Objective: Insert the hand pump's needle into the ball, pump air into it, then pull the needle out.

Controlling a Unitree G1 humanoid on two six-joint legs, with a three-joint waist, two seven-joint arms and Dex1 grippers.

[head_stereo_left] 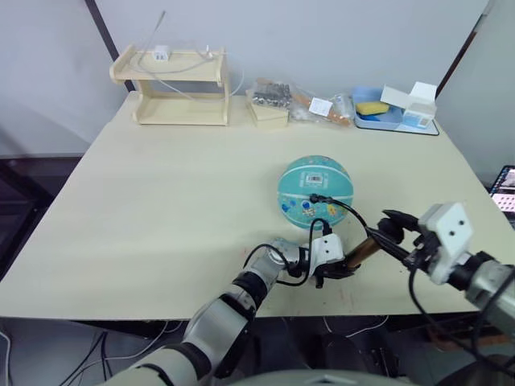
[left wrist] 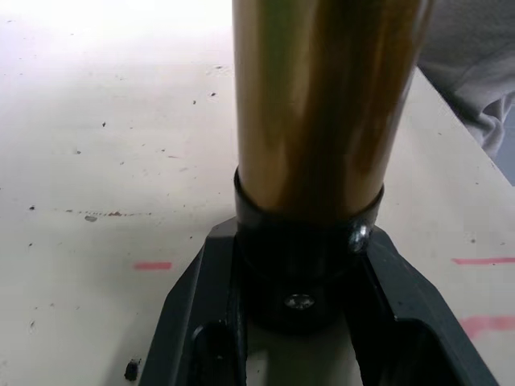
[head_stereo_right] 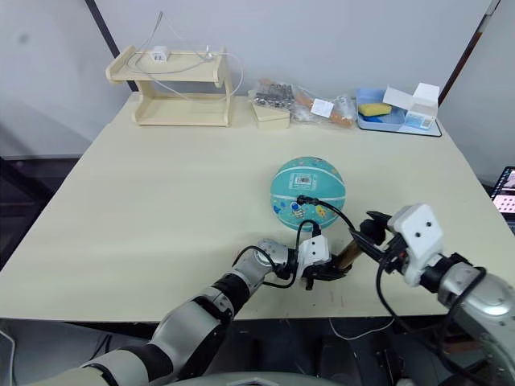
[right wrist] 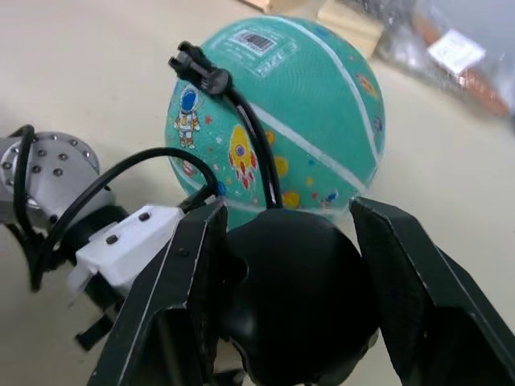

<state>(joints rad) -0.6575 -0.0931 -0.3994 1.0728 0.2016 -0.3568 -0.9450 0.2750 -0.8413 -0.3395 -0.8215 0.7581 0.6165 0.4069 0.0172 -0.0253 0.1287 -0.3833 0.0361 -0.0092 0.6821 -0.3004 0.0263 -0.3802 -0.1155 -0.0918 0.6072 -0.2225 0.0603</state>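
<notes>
The round teal ball [head_stereo_left: 315,191] rests on the table a little right of centre. The black fitting [right wrist: 197,68] at the hose's end sits against the ball's front, and the needle's pin is hidden there. The thin hose [head_stereo_left: 342,207] curves down to the hand pump [head_stereo_left: 362,251], which lies slanted just in front of the ball. My left gripper [head_stereo_left: 334,269] is shut on the pump's black lower end cap [left wrist: 298,273], below the amber cylinder [left wrist: 322,104]. My right gripper [head_stereo_left: 388,229] is shut on the black handle [right wrist: 298,297] at the pump's other end.
A wooden shelf [head_stereo_left: 173,84] with a cable stands at the back left. A small wooden block [head_stereo_left: 269,112] with plastic bags, a blue tray [head_stereo_left: 386,117] and a white box [head_stereo_left: 414,104] line the back edge. The near table edge [head_stereo_left: 161,310] runs just below my grippers.
</notes>
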